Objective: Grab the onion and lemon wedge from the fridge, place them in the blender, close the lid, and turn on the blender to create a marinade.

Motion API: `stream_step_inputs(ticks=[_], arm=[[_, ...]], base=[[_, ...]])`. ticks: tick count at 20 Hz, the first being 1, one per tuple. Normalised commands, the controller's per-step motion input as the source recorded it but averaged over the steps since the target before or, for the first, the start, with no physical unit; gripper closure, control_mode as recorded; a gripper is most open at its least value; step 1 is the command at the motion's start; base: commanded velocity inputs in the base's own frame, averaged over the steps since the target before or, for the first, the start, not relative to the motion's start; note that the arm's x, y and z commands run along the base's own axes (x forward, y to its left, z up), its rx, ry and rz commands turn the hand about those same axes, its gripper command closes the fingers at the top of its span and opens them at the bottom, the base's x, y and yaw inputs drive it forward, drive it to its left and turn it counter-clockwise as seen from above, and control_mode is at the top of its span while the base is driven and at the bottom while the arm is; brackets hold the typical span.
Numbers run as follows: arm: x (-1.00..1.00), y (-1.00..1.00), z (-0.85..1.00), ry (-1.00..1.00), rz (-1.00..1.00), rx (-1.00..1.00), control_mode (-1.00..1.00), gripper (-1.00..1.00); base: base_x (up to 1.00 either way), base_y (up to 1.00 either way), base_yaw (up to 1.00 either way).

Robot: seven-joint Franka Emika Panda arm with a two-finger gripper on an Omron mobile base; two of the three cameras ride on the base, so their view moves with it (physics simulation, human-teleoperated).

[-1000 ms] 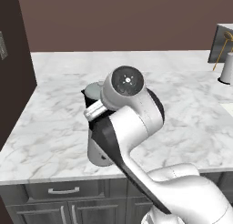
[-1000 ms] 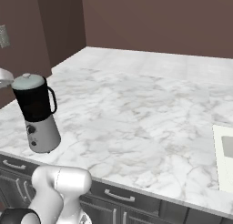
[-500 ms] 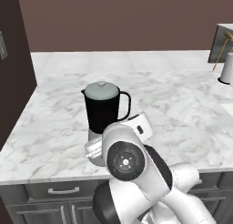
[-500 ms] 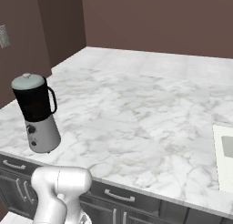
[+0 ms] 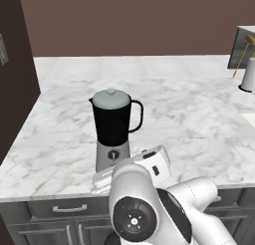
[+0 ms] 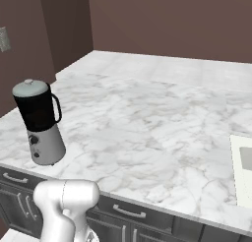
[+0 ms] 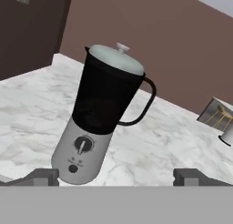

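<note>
the blender point(image 5: 113, 128) with the lid point(image 5: 110, 98) seated on its jar is the one tall obstacle, near the counter's point(image 6: 162, 123) front edge at the left. its handle point(image 5: 136, 115) juts right. marble lies open to the right and far behind it. a white holder point(image 5: 248, 74) stands far right.

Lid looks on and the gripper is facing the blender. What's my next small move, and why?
Probably ease the open gripper forward and slightly left toward the black knob on the blender base. The lid already sits on the jar rim, the knob faces the hand view, and the fingertips are apart from it, so turning it on seems to be what's left.
</note>
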Motion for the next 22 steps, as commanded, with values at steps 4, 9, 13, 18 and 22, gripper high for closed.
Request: stream_step_inputs(ticks=[4, 9, 13, 18, 22], arm=[[0.0, 0.16, -0.36, -0.04, -0.03, 0.05, -1.0, -1.0], [0.01, 0.17, -0.28, -0.02, -0.09, 0.03, -1.0, -1.0], [0.01, 0.0, -0.48, 0.0, -0.1, 0.03, -1.0, -1.0], [0.16, 0.0, -0.52, 0.0, -0.04, 0.08, -1.0, -1.0], [0.31, -0.04, -0.34, 0.0, -0.01, 0.06, -1.0, -1.0]], base=[[0.0, 0.0, 0.0], [0.0, 0.0, 0.0], [0.0, 0.0, 0.0], [0.0, 0.0, 0.0], [0.0, 0.0, 0.0]])
